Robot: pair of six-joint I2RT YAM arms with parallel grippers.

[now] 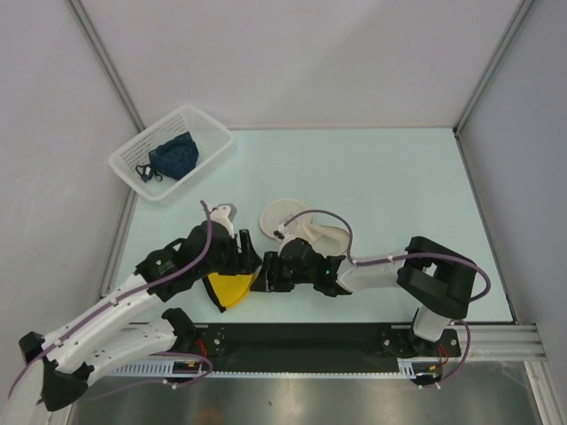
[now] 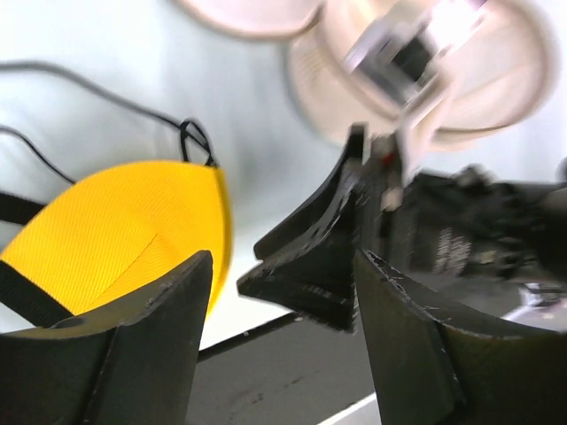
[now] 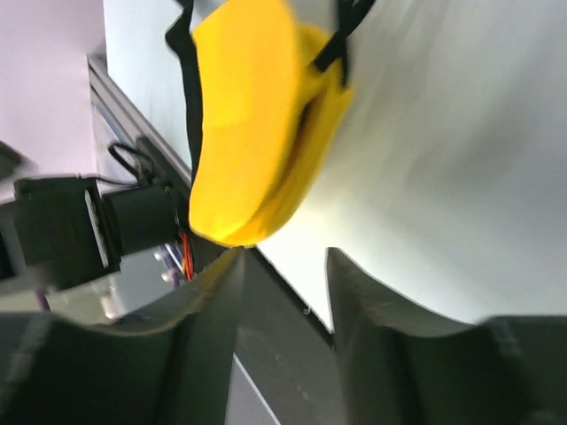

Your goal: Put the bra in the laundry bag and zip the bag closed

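White walls close in a pale table [image 1: 399, 195], with a white slatted basket [image 1: 173, 150] at its far left corner holding a dark blue garment [image 1: 174, 157]. Near the middle sits the cream laundry bag [image 1: 326, 237], its round lid [image 1: 280, 215] flipped open beside it. The yellow bra [image 1: 229, 290] lies outside the bag, on the table close to the near edge, its black straps showing. Both arms reach in over it. The left gripper [image 2: 282, 266] has its jaws spread wide with nothing between them, and the bra lies just to its side. The right gripper [image 3: 283, 257] also stands parted and empty, the bra just beyond its tips. Both wrist views are blurred.
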